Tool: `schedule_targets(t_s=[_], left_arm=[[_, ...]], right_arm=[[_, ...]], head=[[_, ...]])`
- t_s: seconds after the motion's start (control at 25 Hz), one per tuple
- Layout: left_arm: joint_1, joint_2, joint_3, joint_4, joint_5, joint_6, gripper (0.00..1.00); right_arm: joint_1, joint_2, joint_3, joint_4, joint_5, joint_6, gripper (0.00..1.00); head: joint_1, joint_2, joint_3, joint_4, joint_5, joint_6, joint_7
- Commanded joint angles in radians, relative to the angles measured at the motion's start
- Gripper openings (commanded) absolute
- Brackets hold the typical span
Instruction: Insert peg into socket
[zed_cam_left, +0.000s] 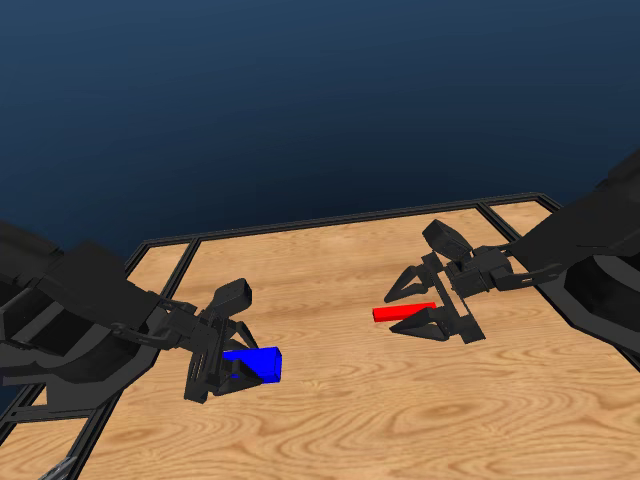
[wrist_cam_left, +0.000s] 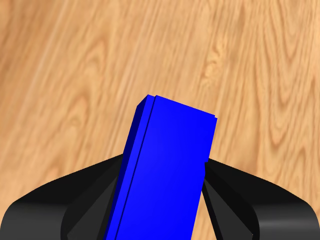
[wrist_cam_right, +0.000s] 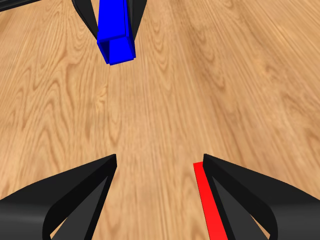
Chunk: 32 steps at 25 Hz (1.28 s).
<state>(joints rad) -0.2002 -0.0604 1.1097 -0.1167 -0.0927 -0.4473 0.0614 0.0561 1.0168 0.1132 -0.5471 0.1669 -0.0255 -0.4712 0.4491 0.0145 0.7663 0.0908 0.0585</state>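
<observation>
a rendered simulation scene: a wooden table (zed_cam_left: 400, 420) with a black frame (zed_cam_left: 330, 224), flat dark blue void behind the table.

Table (zed_cam_left: 400, 420): light wood, flowing grain, smooth with a faint satin sheen. Frame (zed_cam_left: 340, 222) around table: dark, dull, metal-like bars. Socket (wrist_cam_left: 165, 170): plain saturated blue, smooth, matt, plastic-like. Peg (zed_cam_left: 402, 312): plain bright red, smooth, matt. Left gripper (zed_cam_left: 228, 362) and right gripper (zed_cam_left: 410, 305): black, smooth, matt, plastic-looking.

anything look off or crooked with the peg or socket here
The peg sits off-centre in the open right claw, lying along one jaw with a wide gap to the other. The socket sits slightly tilted in the left claw.
</observation>
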Motion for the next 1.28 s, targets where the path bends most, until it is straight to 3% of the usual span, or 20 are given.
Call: schedule_targets(t_s=[0.04, 0.12, 0.16, 0.24, 0.28, 0.4, 0.52, 0.64, 0.68, 0.72, 0.76, 0.92, 0.96, 1.0, 1.04, 1.08, 1.2, 1.24, 1.28], left_arm=[[-0.034, -0.037, -0.049, 0.011, 0.042, 0.003, 0.0], [-0.035, -0.051, -0.092, 0.055, 0.098, -0.026, 0.0], [-0.039, -0.062, -0.092, 0.064, 0.118, -0.047, 0.0], [-0.074, -0.086, -0.123, 0.096, 0.179, -0.05, 0.0], [-0.064, -0.065, -0.128, 0.119, 0.172, -0.064, 0.0], [-0.067, -0.082, -0.17, 0.154, 0.212, -0.071, 0.0], [-0.073, -0.112, -0.181, 0.181, 0.241, -0.112, 0.0], [-0.06, -0.141, -0.148, 0.223, 0.269, -0.158, 0.0], [-0.05, -0.149, -0.153, 0.232, 0.286, -0.175, 0.0], [-0.051, -0.159, -0.141, 0.24, 0.29, -0.176, 0.0], [-0.051, -0.173, -0.153, 0.25, 0.285, -0.192, 0.0], [-0.033, -0.209, -0.136, 0.281, 0.266, -0.217, 0.0], [-0.035, -0.205, -0.162, 0.289, 0.301, -0.217, 0.0], [-0.032, -0.205, -0.159, 0.296, 0.316, -0.21, 0.0], [-0.04, -0.228, -0.191, 0.334, 0.355, -0.251, 0.0], [-0.039, -0.235, -0.188, 0.344, 0.37, -0.255, 0.0], [-0.064, -0.252, -0.238, 0.407, 0.462, -0.322, 0.0], [-0.059, -0.246, -0.232, 0.418, 0.476, -0.312, 0.0], [-0.076, -0.253, -0.266, 0.454, 0.518, -0.35, 0.0]], right_arm=[[-0.031, 0.011, -0.003, 0.021, 0.042, -0.032, 1.0], [-0.053, 0.017, 0.01, 0.035, 0.023, -0.046, 1.0], [-0.057, 0.016, 0.011, 0.037, 0.019, -0.047, 1.0], [-0.072, 0.029, 0.025, 0.045, 0.003, -0.046, 1.0], [-0.077, 0.039, 0.031, 0.047, -0.009, -0.046, 1.0], [-0.08, 0.086, 0.045, 0.049, -0.045, -0.016, 1.0], [-0.054, 0.148, 0.034, 0.046, -0.076, 0.022, 1.0], [-0.031, 0.161, 0.041, 0.063, -0.095, -0.001, 1.0], [-0.033, 0.153, 0.046, 0.082, -0.1, -0.02, 0.77], [-0.035, 0.142, 0.051, 0.099, -0.103, -0.042, 0.0], [-0.033, 0.137, 0.056, 0.112, -0.105, -0.059, 0.0], [-0.028, 0.069, 0.043, 0.169, -0.062, -0.172, 0.0], [-0.03, 0.05, 0.03, 0.178, -0.041, -0.193, 0.0], [-0.028, 0.027, 0.017, 0.185, -0.023, -0.204, 0.0], [-0.02, 0.011, 0.005, 0.181, 0.026, -0.224, 0.0], [-0.016, -0.023, -0.022, 0.191, 0.048, -0.25, 0.0], [-0.015, -0.091, -0.092, 0.201, 0.126, -0.28, 0.0], [-0.005, -0.1, -0.116, 0.192, 0.149, -0.265, 0.0], [-0.001, -0.107, -0.14, 0.189, 0.187, -0.273, 0.0]], head=[[-0.013, 0.01, -0.02, -0.01, -0.025, -0.033, -0.033], [-0.018, 0.016, -0.022, -0.015, -0.026, -0.045, -0.047], [-0.019, 0.017, -0.024, -0.016, -0.026, -0.048, -0.05], [-0.022, 0.024, -0.028, -0.019, -0.029, -0.057, -0.058], [-0.022, 0.026, -0.031, -0.02, -0.026, -0.061, -0.061], [-0.021, 0.031, -0.034, -0.021, -0.022, -0.067, -0.064], [-0.017, 0.034, -0.035, -0.022, -0.019, -0.073, -0.064], [-0.013, 0.03, -0.034, -0.021, -0.017, -0.074, -0.063], [-0.013, 0.027, -0.032, -0.021, -0.015, -0.075, -0.064], [-0.012, 0.024, -0.031, -0.021, -0.014, -0.077, -0.065], [-0.011, 0.021, -0.03, -0.021, -0.013, -0.077, -0.065], [-0.006, 0.001, -0.022, -0.02, -0.012, -0.077, -0.063], [-0.004, -0.003, -0.021, -0.019, -0.013, -0.076, -0.064], [-0.002, -0.009, -0.019, -0.019, -0.012, -0.076, -0.063], [0.001, -0.015, -0.015, -0.018, -0.014, -0.076, -0.063], [0.003, -0.021, -0.012, -0.017, -0.014, -0.075, -0.062], [0.012, -0.035, -0.004, -0.014, -0.015, -0.071, -0.057], [0.016, -0.04, -0.001, -0.012, -0.014, -0.068, -0.054], [0.02, -0.044, 0.001, -0.01, -0.013, -0.065, -0.051]])
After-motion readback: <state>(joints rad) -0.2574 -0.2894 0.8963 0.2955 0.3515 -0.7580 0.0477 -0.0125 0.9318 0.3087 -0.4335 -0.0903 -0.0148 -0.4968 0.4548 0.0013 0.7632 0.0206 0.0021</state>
